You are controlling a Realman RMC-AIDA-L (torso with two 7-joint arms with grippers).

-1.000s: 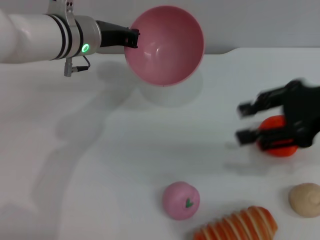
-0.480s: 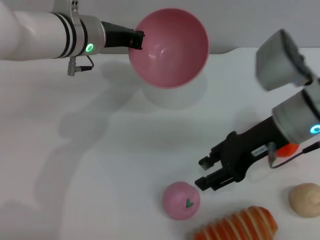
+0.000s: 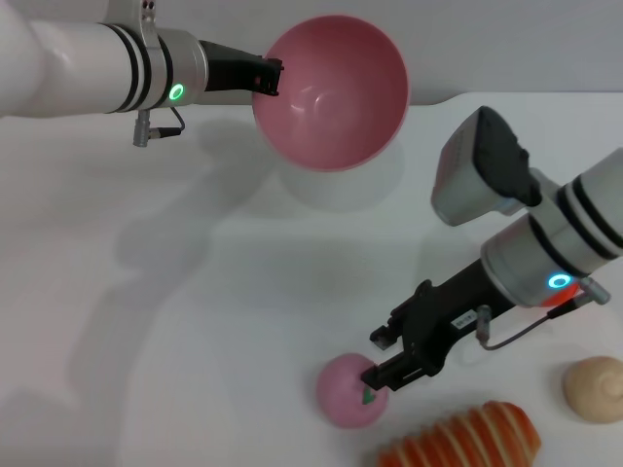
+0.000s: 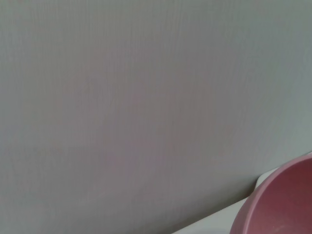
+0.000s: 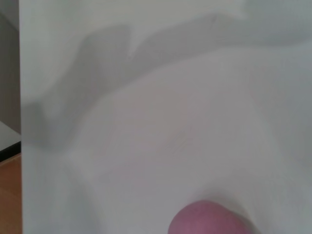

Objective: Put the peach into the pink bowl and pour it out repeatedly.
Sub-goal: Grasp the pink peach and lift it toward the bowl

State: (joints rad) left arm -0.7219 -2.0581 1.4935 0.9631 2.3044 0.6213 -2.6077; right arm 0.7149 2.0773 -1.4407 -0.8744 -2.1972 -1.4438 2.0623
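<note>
The pink bowl [image 3: 331,92] is held tilted in the air at the far middle of the white table, its opening facing me, empty. My left gripper [image 3: 261,78] is shut on its left rim; part of the bowl shows in the left wrist view [image 4: 280,204]. The peach [image 3: 348,391] lies on the table at the near middle, pale pink with a small green mark. My right gripper [image 3: 382,360] is open, reaching in from the right, its fingertips at the peach's upper right side. The peach's top shows in the right wrist view [image 5: 212,219].
An orange-and-white striped bread-like toy [image 3: 467,438] lies at the near edge right of the peach. A beige lumpy ball [image 3: 594,387] lies at the near right. An orange-red fruit [image 3: 557,297] is mostly hidden behind my right arm. The table [image 3: 195,341] is bare on its left half.
My right arm has swept down and left from beside the orange-red fruit until its open fingers reach the peach. The left arm with the bowl has shifted slightly right, then held still.
</note>
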